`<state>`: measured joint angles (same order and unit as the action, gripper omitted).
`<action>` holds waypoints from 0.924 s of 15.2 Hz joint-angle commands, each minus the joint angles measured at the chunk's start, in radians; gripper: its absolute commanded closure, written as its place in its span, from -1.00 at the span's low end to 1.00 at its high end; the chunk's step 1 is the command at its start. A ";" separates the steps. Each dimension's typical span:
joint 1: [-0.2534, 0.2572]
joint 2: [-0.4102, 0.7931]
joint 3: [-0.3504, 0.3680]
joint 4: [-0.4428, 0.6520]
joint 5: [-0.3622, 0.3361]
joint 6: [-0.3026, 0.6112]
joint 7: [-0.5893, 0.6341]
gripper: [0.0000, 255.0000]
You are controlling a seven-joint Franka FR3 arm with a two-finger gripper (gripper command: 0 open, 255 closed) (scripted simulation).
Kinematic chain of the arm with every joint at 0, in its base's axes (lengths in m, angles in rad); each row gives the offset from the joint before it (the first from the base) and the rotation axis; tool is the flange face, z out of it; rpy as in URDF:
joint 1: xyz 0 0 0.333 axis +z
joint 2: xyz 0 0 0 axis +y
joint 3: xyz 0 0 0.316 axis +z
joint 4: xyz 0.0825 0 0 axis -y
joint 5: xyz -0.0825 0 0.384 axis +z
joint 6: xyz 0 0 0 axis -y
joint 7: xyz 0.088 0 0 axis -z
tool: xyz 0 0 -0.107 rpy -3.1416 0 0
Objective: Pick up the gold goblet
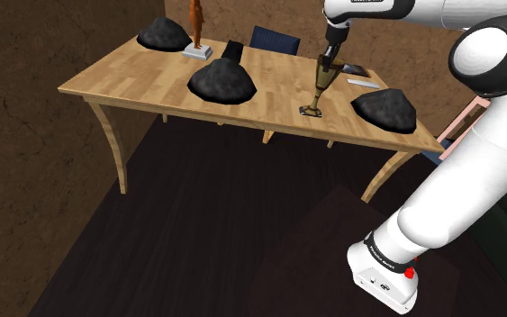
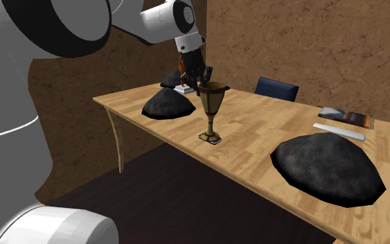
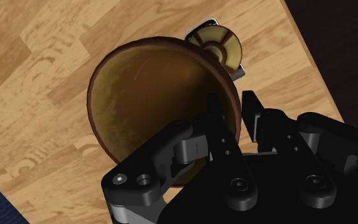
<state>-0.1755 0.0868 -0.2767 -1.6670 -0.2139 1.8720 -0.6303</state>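
Observation:
A gold goblet (image 1: 321, 83) stands upright on the wooden table (image 1: 152, 86), its foot near the front edge. In the second exterior view the goblet (image 2: 213, 104) rises between two black mounds. My black gripper (image 1: 330, 56) comes down onto its rim from above. In the wrist view the gripper (image 3: 238, 111) straddles the rim of the goblet (image 3: 152, 95). One finger (image 3: 214, 111) is inside the cup and the other is outside, with the thin wall between them. The goblet's foot (image 3: 220, 43) rests on a small flat black-and-white object.
Three black mounds lie on the table: one in the middle (image 1: 222, 83), one near the stand side (image 1: 385, 108), one at the far end (image 1: 164, 34). An orange figure on a white base (image 1: 195, 27), a book (image 1: 355, 68) and a blue chair (image 1: 274, 38) stand behind.

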 commanded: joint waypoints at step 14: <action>-0.001 0.019 0.000 0.170 0.013 -0.149 -0.033 1.00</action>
<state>-0.1772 0.1065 -0.2774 -1.5072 -0.2012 1.7339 -0.6627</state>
